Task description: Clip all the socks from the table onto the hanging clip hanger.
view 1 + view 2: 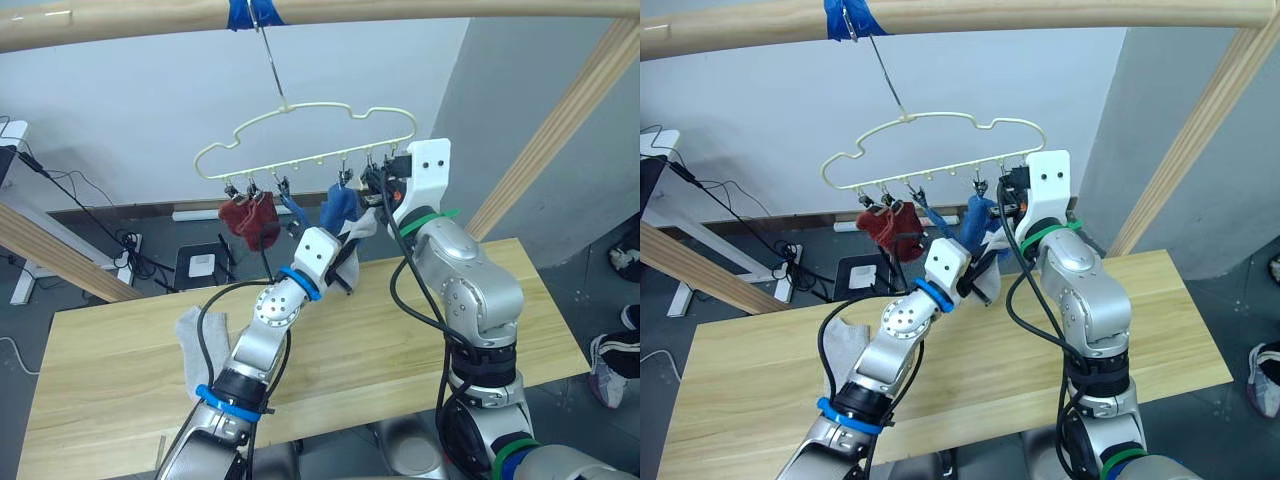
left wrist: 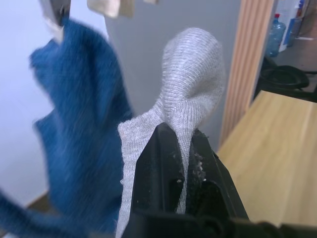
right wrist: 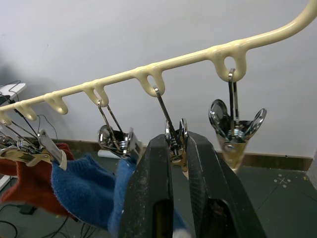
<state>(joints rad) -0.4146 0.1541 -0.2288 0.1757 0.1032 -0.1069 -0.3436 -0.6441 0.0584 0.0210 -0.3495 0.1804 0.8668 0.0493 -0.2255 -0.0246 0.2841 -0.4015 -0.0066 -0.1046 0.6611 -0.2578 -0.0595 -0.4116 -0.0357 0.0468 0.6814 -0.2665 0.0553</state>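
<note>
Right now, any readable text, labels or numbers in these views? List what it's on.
None readable.
Bottle behind the table: it has a label, too blurred to read.
Clip hanger, socks and both hands: no markings visible.

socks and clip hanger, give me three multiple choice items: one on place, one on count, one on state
1. Where does the spare grey sock lie?
A. on the table
B. on the floor
C. on the pole

2. How many rust-red socks hang from the clip hanger?
A. none
B. two
C. four

3. What does the left pincer hold?
A. nothing
B. a blue sock
C. a grey sock

Key: 1 A, it rests on the table beside the left arm. 2 B, a red pair hangs at the hanger's left end. 3 C, its fingers pinch the held grey sock.
</note>
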